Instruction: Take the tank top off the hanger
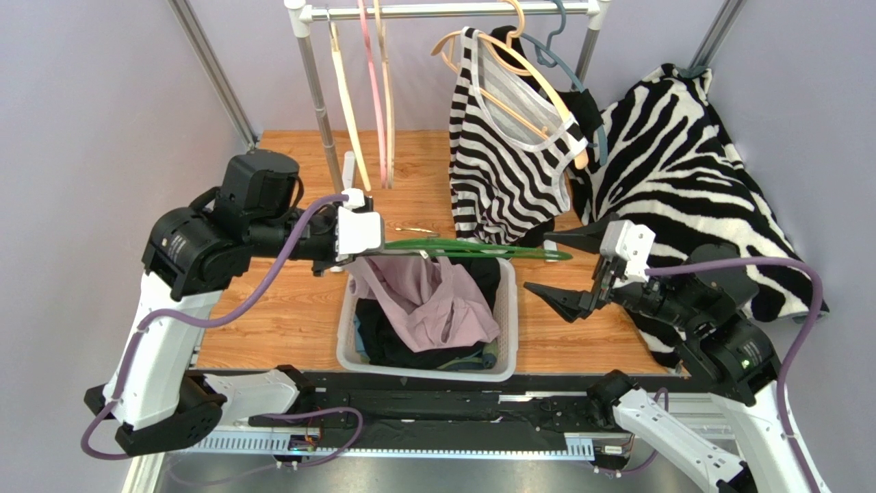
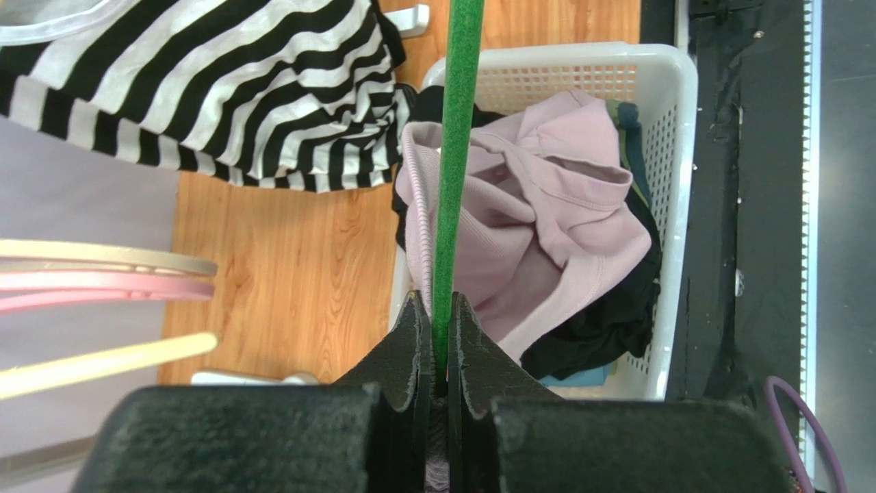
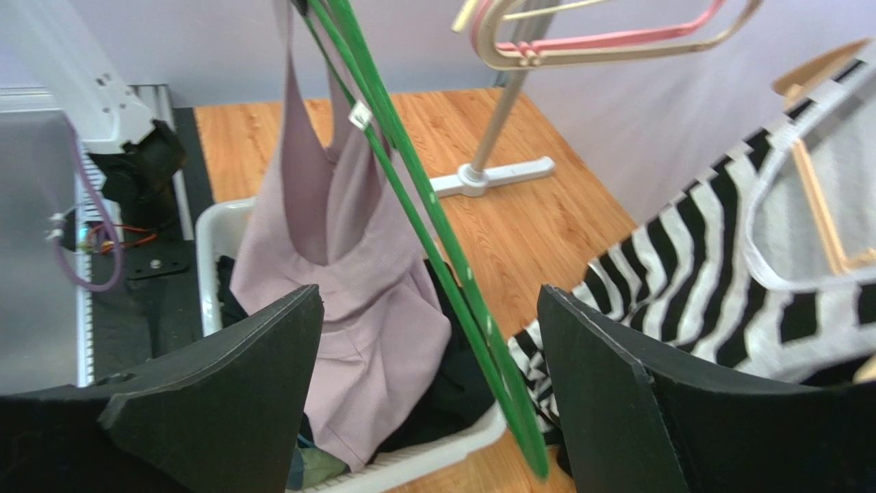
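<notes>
From above, our left pincer (image 1: 382, 244) is clamped on one end of the green hanger (image 1: 463, 248). The hanger lies level over the basket (image 1: 508, 308), its long axis running left to right. The pink tank top (image 1: 427, 298) hangs from it close to that grip and sags into the basket. Our right pincer (image 1: 566, 272) stands wide open, holding nothing, just off the hanger's far end, so the garment lies to its left along the bar. We judge the right arm to be the one free to take the cloth.

The left wrist view shows the jaws shut tight on the green bar (image 2: 455, 154), with the pink cloth (image 2: 535, 226) below. It hides how the straps sit.

The right wrist view supplies that. A strap loops over the hanger (image 3: 432, 247) high up, the tank top (image 3: 329, 236) hangs beyond the spread fingers (image 3: 236, 390), and the bar slants across the gap.
</notes>
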You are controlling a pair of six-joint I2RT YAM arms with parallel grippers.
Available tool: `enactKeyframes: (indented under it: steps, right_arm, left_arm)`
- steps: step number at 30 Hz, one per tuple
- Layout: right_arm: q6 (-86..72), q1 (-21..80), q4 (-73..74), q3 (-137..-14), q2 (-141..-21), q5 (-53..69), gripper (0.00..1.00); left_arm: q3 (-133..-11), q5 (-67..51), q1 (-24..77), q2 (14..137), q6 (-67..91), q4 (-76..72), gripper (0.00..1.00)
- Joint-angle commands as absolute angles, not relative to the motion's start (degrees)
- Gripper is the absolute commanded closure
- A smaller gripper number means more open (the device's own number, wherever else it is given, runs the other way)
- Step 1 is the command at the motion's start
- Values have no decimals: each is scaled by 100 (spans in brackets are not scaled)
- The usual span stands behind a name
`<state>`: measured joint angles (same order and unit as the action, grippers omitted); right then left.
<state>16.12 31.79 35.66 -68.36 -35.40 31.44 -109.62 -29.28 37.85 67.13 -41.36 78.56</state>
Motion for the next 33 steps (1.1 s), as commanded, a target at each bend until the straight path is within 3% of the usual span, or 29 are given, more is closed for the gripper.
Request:
enactKeyframes:
  steps: [1,17,26,29,30,31,33]
  right_arm:
    - [1424,3164,2928,-7093,-3709,3954,20]
    - [1758,3471,3840,-7831,-4868,4482,32]
    - [2074,4034,4913,-8139,-5291,3825,39]
    - [2039,4096,4913,-8095,-5239,3709,56]
    - [2004,4096,4887,-8060,-5169,3631,66]
    - [1987,4096,4791,-8025,-5116,3595,72]
    - [1907,4087,4615,-7946,-4993,3498,96]
  left_arm:
    - [-11013,-3471,3779,6662,-4447,9615,100]
    - [-10591,-3568,4060,6486,-4491,9615,100]
    - [-10599,-3428,4052,6443,-4491,9554,100]
    - [-10635,-3384,4061,6390,-4465,9510,100]
    - [-10626,-3358,4061,6364,-4439,9431,100]
    - [-10600,-3305,4052,6337,-4395,9352,96]
    - [-10565,-3042,4060,6249,-4158,9010,84]
